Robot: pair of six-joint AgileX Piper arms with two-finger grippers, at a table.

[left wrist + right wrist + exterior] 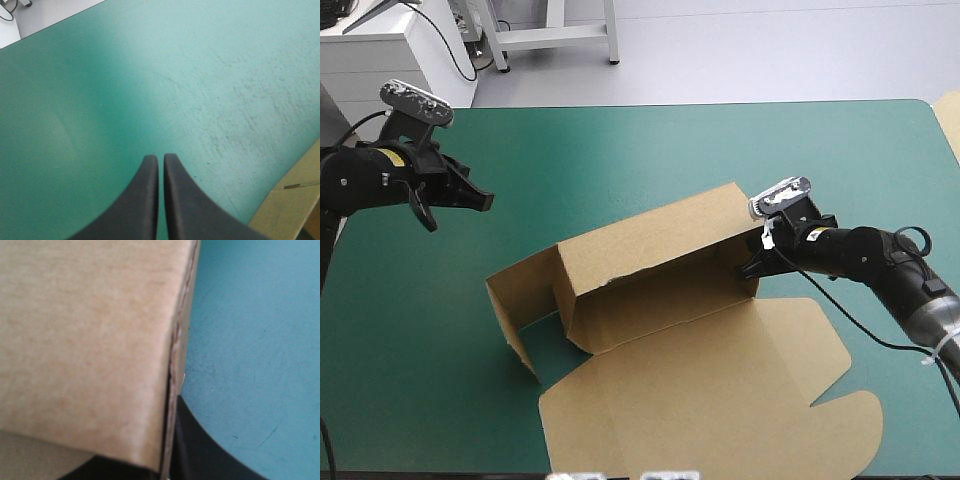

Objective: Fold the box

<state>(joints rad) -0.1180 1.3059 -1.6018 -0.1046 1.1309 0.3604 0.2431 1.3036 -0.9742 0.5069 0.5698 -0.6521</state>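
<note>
The brown cardboard box (660, 255), one long wall raised, lies at the middle of the teal-green table cover (620, 150). The right gripper (752, 266) is clamped on that wall's right end. The left gripper (470, 198) is clenched on nothing, well apart.

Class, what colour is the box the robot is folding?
The box is plain brown, with no print; the high view shows it best.

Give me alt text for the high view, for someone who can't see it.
A half-folded brown box lies on the teal-green table cover, its long back wall raised and its lid flat toward the near edge. The right gripper is shut on that wall's right end; the left gripper, shut, hangs clear to the box's left.
</note>
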